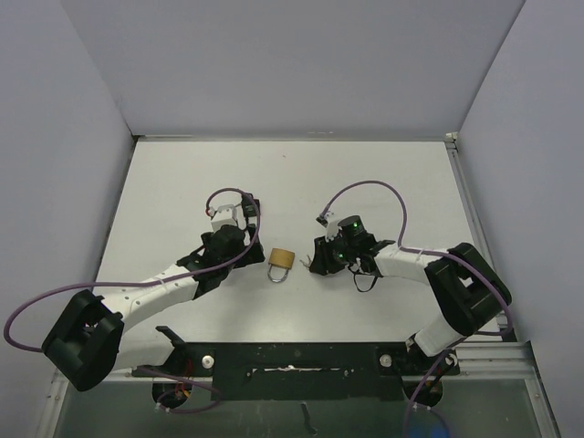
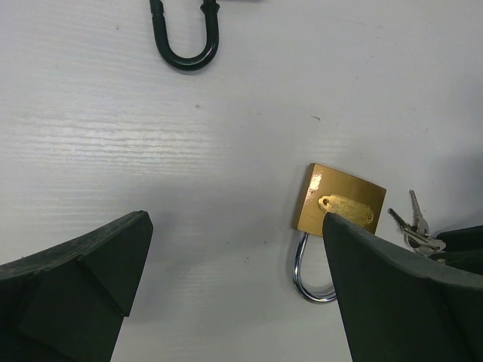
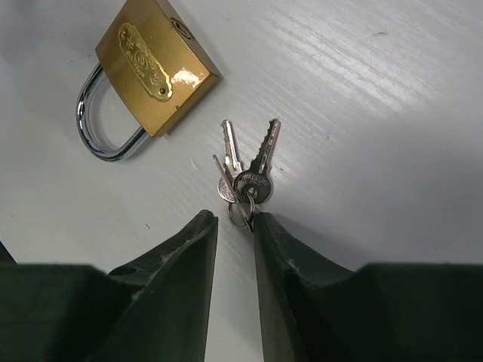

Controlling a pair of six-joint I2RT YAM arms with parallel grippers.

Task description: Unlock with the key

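right end effector (image 3: 236, 217): nearest the right wrist camera; two dark fingers (image 3: 181, 279) stand a narrow gap apart, tips down at the bench (image 3: 392, 113)
right end effector hold: the key ring lies at the mouth of that gap; I cannot tell whether it is pinched or only framed
keys (image 3: 249, 170): a small bunch on one ring, flat on the bench, blades fanning away from the fingertips towards the padlock
padlock (image 3: 155, 68): brass body with a silver shackle, flat on the bench just beside the keys and not touching them; both shackle legs run into the body
left end effector (image 2: 234, 222): spread wide, gripping nothing; in its wrist view the padlock lies by its right-hand finger, which hides part of the shackle
black shackle of a second padlock: on the bench beyond the left end effector, well apart from the padlock
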